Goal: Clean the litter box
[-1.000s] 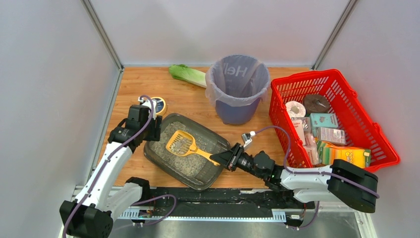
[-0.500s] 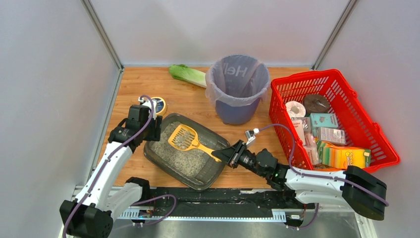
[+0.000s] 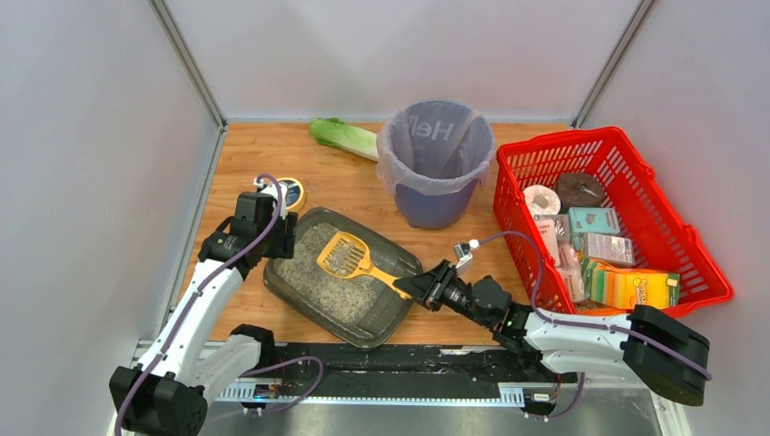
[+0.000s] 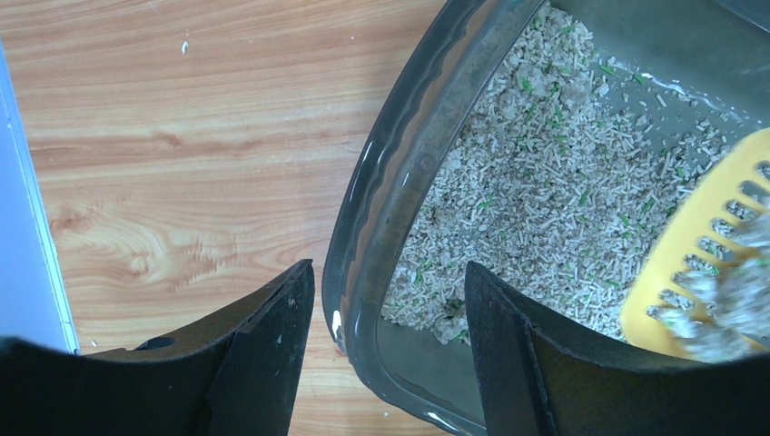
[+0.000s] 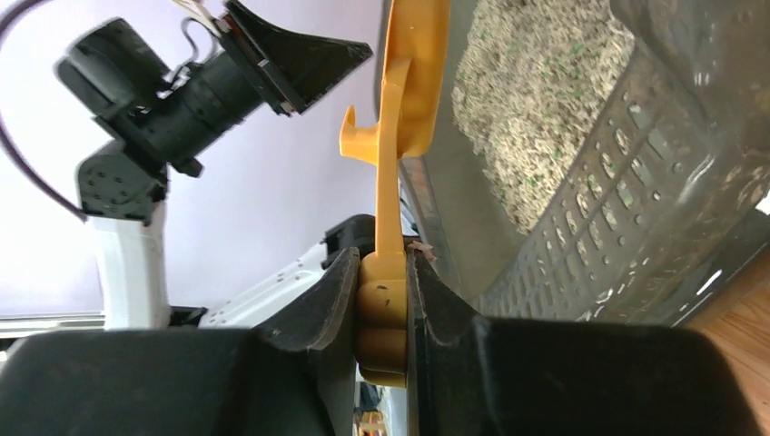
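Observation:
The litter box (image 3: 386,313), a shallow dark grey tray of pale granular litter (image 4: 545,182), sits on the wooden table in front of the left arm. My left gripper (image 3: 277,241) is open. In the left wrist view its jaws (image 4: 389,272) straddle the tray's corner rim (image 4: 390,182), one finger outside and one inside, with gaps on both sides. My right gripper (image 3: 422,291) is shut on the handle of a yellow slotted scoop (image 3: 342,255). The scoop head hangs over the litter, tilted. A blurred grey clump (image 4: 735,300) lies on the scoop (image 4: 699,263). The right wrist view shows the handle (image 5: 381,300) pinched between both fingers.
A purple bag-lined bin (image 3: 436,159) stands behind the tray. A red mesh basket (image 3: 608,218) full of packages fills the right side. A green leafy vegetable (image 3: 343,136) lies at the back, and a small round tin (image 3: 291,193) sits behind the left gripper. Grey walls enclose the table.
The right gripper has drawn back slightly to the right, and the scoop head has shifted right across the litter. The left arm has not moved.

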Motion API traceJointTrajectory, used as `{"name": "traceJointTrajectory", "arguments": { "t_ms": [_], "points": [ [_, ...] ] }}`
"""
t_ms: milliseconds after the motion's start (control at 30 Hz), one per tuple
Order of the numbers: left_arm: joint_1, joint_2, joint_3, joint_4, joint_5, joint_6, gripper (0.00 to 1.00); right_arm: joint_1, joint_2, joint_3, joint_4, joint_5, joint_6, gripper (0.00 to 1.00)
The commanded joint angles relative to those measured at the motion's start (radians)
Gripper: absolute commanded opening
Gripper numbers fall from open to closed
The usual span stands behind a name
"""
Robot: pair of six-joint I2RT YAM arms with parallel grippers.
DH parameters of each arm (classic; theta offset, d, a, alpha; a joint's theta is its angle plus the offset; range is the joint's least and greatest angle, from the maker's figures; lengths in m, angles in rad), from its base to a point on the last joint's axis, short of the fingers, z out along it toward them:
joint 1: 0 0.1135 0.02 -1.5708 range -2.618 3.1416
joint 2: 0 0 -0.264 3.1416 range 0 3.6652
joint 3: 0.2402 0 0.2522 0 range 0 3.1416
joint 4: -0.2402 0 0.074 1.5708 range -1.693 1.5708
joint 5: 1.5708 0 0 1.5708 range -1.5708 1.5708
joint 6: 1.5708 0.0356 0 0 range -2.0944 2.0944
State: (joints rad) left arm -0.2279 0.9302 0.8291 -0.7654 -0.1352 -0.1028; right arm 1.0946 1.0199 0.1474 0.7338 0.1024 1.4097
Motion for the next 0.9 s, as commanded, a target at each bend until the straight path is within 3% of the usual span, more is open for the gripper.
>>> {"name": "traceJointTrajectory", "arguments": {
  "t_ms": [0, 100, 167, 233, 333, 433, 567, 667, 800, 867],
  "points": [
    [-0.004, -0.016, 0.002, 0.026, 0.009, -0.002, 0.7, -0.007, -0.072, 0.004, 0.056, 0.045, -0.003, 0.0],
    [-0.004, -0.011, 0.007, 0.031, 0.008, 0.002, 0.7, -0.01, -0.061, 0.067, -0.121, -0.004, -0.049, 0.0],
    [-0.004, -0.007, 0.011, 0.023, 0.008, 0.002, 0.7, -0.012, -0.098, -0.009, -0.046, 0.09, 0.027, 0.0],
    [-0.004, -0.014, 0.007, 0.025, 0.006, 0.0, 0.7, -0.01, -0.075, -0.011, 0.029, 0.053, 0.02, 0.0],
    [-0.004, -0.018, 0.002, 0.032, 0.008, 0.002, 0.7, -0.024, -0.035, 0.035, -0.054, -0.007, 0.0, 0.0],
    [-0.004, -0.014, 0.008, 0.025, 0.006, 0.0, 0.7, -0.055, -0.041, -0.043, 0.062, 0.066, 0.072, 0.0],
    [-0.004, -0.022, 0.005, 0.031, 0.008, 0.0, 0.7, -0.065, -0.032, -0.006, -0.011, -0.001, 0.064, 0.0],
    [-0.005, -0.024, 0.007, 0.029, 0.006, 0.002, 0.7, -0.059, -0.049, -0.048, 0.068, 0.016, 0.08, 0.0],
    [-0.004, -0.025, 0.005, 0.029, 0.006, 0.0, 0.7, -0.071, -0.104, -0.003, -0.085, -0.008, 0.029, 0.0],
    [-0.004, -0.027, 0.004, 0.028, 0.006, 0.0, 0.7, -0.067, -0.119, -0.06, 0.008, 0.042, 0.057, 0.0]
  ]
}}
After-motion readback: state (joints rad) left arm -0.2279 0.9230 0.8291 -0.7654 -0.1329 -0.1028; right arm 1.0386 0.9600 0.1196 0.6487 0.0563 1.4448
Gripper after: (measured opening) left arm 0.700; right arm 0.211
